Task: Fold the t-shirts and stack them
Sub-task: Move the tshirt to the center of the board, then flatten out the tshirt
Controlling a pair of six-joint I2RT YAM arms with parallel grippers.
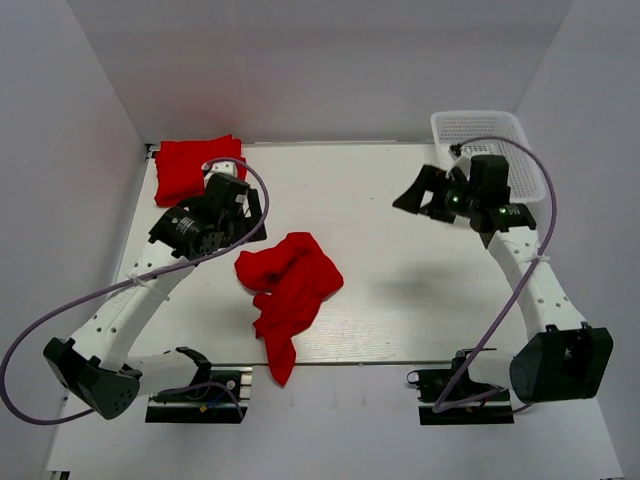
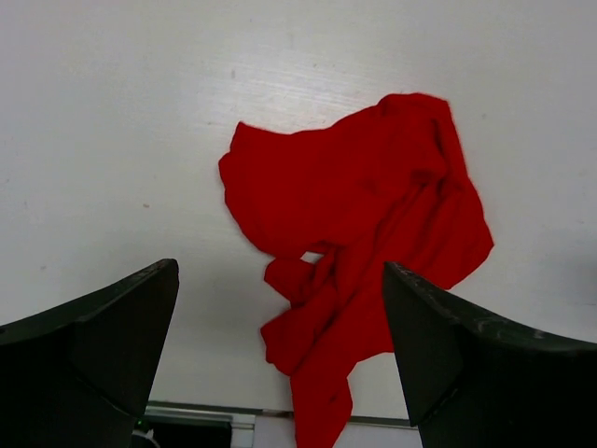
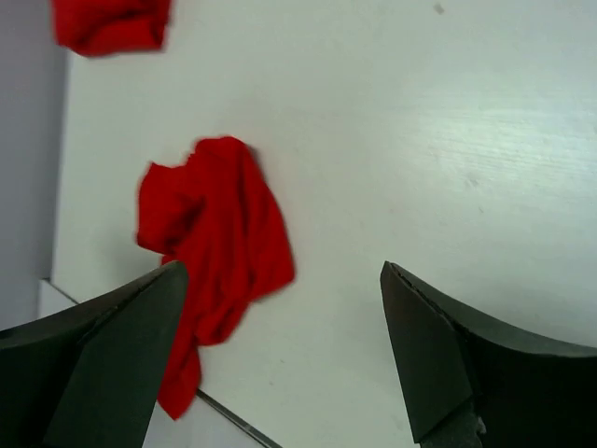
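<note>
A crumpled red t-shirt [image 1: 290,290] lies bunched in the middle of the table, one end hanging over the front edge. It also shows in the left wrist view [image 2: 373,224] and the right wrist view [image 3: 219,243]. A folded red t-shirt [image 1: 190,165] rests at the back left corner [image 3: 112,23]. My left gripper [image 1: 258,218] hovers just left of the crumpled shirt, open and empty [image 2: 280,269]. High over the table's right side, my right gripper [image 1: 408,195] is open and empty [image 3: 283,271], well apart from both shirts.
A white mesh basket [image 1: 480,130] stands at the back right corner, just behind my right arm. White walls close in the table [image 1: 400,290] on three sides. Purple cables loop from both arms.
</note>
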